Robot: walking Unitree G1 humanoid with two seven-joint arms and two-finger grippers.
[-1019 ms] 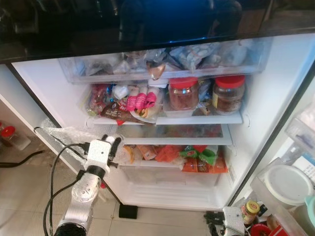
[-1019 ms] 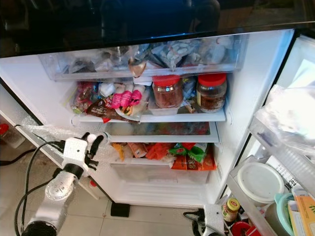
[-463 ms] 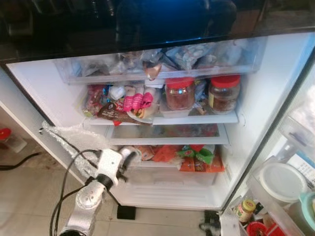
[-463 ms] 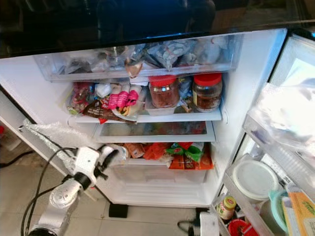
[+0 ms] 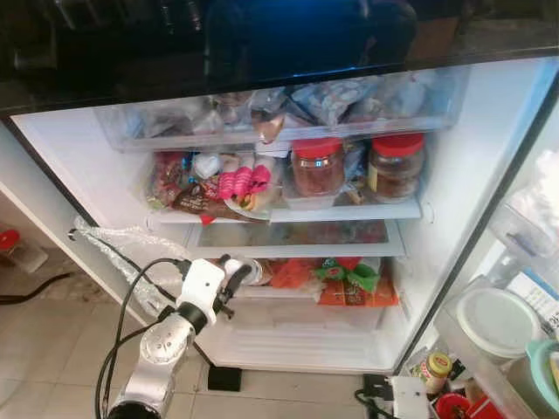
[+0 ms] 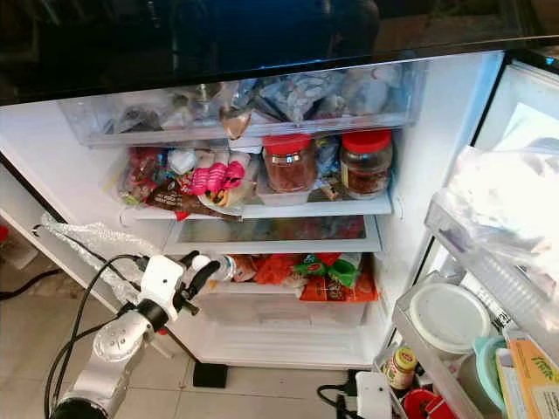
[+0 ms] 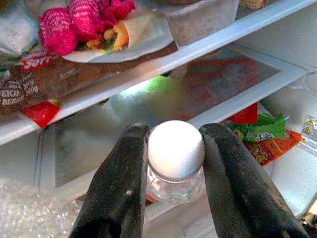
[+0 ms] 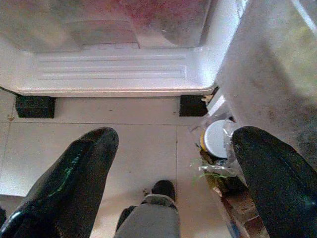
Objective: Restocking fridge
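Left gripper point(image 7: 173, 163) was clamped on a white-capped jar point(image 7: 176, 153), mid-placement; next it needed sliding onto the lower shelf point(image 5: 301, 253). Right gripper point(image 8: 173, 188) hung wide open, empty.

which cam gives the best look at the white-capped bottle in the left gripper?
Left wrist view: the white-capped bottle sits close up between the left gripper's two black fingers, cap and clear neck plain. In the eye views it is small and partly hidden at the fingertips by the gripper itself.
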